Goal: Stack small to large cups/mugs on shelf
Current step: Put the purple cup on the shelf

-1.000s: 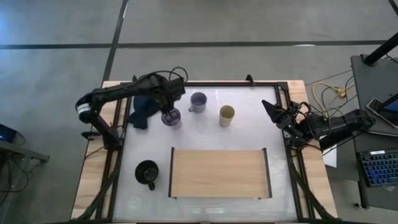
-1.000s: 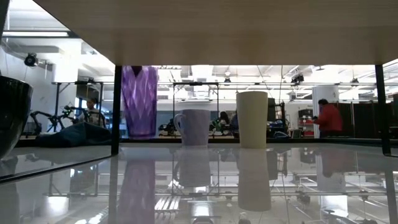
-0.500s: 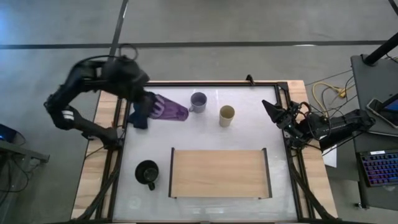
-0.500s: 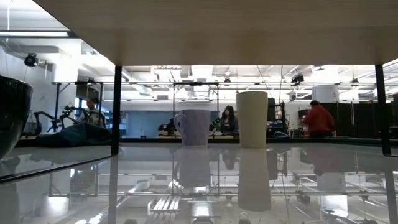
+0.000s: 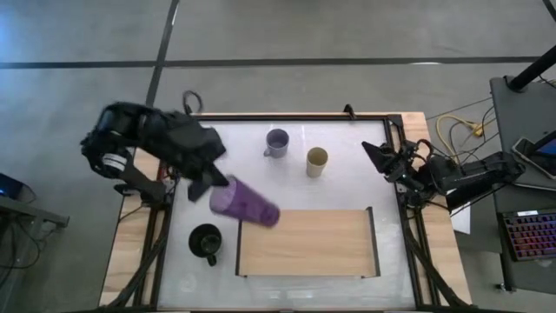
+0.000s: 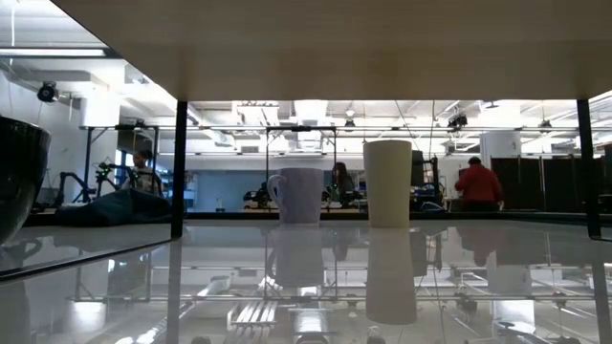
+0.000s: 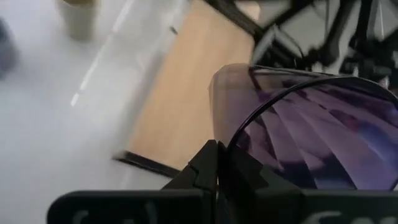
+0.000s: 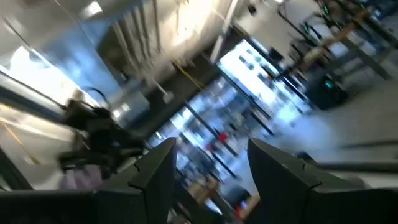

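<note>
Left gripper [image 5: 215,184] pinches the tumbler [image 5: 246,203] rim, so it hangs tilted above the shelf's [image 5: 321,248] left end; I judge placement next. Right gripper [image 5: 375,153] waits open at table's right edge.

From overhead we look straight down on the whole white table [image 5: 287,174]. A second camera sits at tabletop height under the shelf [image 6: 316,48], facing level into the room. Both share the pale yellow cup [image 5: 317,161] and grey mug [image 6: 298,195]. Each wrist camera looks closely past its own fingers.
</note>
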`<action>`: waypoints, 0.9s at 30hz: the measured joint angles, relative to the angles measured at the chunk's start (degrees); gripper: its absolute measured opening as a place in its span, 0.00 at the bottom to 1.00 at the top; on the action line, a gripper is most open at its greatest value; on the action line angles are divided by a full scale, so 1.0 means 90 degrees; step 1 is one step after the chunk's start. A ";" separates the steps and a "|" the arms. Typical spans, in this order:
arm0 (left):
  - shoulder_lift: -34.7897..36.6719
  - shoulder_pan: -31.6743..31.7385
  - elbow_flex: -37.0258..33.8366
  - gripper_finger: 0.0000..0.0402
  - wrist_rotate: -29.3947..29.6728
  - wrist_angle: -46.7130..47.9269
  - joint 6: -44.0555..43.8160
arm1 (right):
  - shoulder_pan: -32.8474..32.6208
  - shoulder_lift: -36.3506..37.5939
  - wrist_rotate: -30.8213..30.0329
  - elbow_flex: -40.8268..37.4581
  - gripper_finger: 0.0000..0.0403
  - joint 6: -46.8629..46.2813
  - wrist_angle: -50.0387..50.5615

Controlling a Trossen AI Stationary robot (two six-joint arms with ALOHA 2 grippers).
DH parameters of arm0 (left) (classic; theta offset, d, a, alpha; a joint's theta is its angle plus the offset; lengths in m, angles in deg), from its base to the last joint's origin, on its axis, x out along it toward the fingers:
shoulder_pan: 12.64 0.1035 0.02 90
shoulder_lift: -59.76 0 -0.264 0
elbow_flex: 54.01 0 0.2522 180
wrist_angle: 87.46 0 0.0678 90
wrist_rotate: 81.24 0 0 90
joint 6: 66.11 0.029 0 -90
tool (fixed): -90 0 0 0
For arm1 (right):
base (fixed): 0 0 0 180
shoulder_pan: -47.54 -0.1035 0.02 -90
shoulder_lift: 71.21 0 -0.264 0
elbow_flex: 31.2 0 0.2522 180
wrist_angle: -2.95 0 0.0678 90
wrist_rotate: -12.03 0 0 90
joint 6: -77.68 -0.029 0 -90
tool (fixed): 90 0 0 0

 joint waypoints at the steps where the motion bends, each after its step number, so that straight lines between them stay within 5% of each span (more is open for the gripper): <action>1: -0.0038 -0.0051 -0.0022 0.00 -0.0043 0.0030 0.0008 | 0.0000 -0.0047 0.0003 0.0187 0.48 -0.0126 0.0515; 8: -0.0362 -0.0167 -0.0017 0.00 -0.0056 0.0014 0.0222 | 0.0000 -0.0669 0.0019 0.1670 0.48 -0.1033 0.3495; 27: -0.0620 -0.0834 -0.1394 0.00 0.0149 0.0012 0.0567 | -0.0015 -0.1481 0.0424 0.4170 0.48 -0.1065 0.6741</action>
